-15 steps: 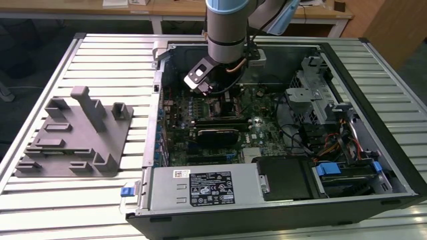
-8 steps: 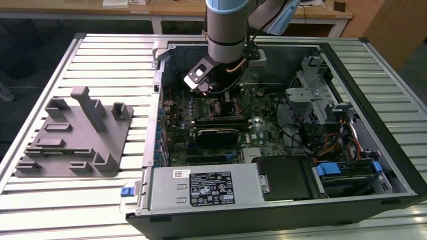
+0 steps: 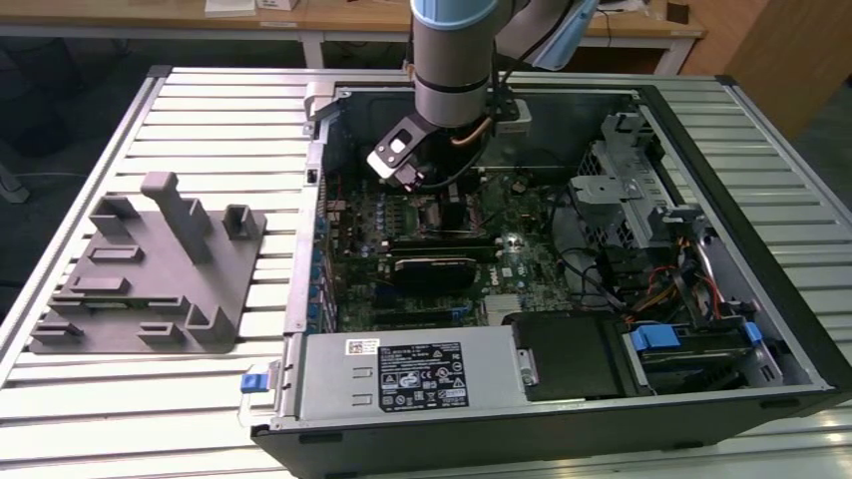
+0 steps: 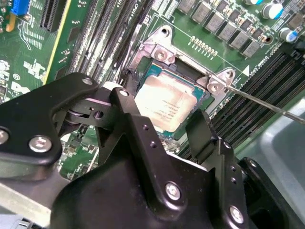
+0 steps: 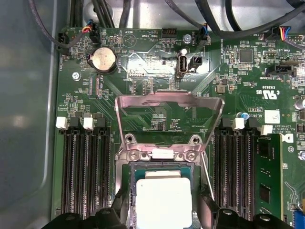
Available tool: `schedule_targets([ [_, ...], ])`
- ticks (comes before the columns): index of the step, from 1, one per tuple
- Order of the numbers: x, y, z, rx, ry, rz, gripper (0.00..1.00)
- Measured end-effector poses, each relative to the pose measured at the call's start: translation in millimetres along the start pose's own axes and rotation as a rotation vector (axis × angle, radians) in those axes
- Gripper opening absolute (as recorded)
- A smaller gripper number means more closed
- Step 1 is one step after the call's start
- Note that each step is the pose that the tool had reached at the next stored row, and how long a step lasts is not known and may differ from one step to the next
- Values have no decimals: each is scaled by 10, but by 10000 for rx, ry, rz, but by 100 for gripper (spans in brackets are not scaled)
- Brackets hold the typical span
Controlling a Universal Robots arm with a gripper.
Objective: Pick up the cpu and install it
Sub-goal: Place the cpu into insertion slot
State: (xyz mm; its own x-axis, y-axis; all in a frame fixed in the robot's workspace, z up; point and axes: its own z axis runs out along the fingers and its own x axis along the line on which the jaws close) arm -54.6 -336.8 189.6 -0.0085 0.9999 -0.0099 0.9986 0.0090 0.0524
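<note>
- The slatted metal worktop (image 3: 187, 110) carries an open computer case (image 3: 560, 439), lying on its side.
- The arm (image 3: 453, 60) reaches down into the case from above.
- A grey tray (image 3: 147, 289) with upright posts sits on the worktop, at the exterior view's left of the case and well apart from the arm.
- A green motherboard (image 5: 109, 95) lines the case floor, with black memory slots (image 5: 86, 171) on both sides of the socket (image 4: 159, 55).
- The socket's metal load plate (image 5: 169, 100) is swung up.
- The black pincer (image 4: 162, 114) straddles the socket; it is part open and not gripping the cpu.
- The cpu (image 4: 167, 106) lies flat within the socket frame, silver top up, seen in both wrist views (image 5: 164, 202).
</note>
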Motion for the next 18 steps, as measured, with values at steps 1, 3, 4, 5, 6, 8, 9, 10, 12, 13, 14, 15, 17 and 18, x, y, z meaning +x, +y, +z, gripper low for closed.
schedule_targets([
  [1,0,0,0,0,0,1,67],
  [3,0,0,-1,0,-1,2,67],
  [4,0,0,-4,1,-3,1,67],
  [5,0,0,-5,0,-1,2,67],
  [6,0,0,-4,-1,0,1,67],
  [8,0,0,-5,-1,1,2,67],
  [9,0,0,-6,0,0,2,67],
  [10,0,0,-6,0,0,1,67],
  [12,0,0,-7,0,-1,1,66],
  [13,0,0,-7,1,-1,1,66],
  [14,0,0,-8,1,-1,1,60],
  [15,0,0,-8,1,-2,2,60],
  [17,0,0,-8,0,0,1,60],
  [18,0,0,-11,1,-2,1,60],
])
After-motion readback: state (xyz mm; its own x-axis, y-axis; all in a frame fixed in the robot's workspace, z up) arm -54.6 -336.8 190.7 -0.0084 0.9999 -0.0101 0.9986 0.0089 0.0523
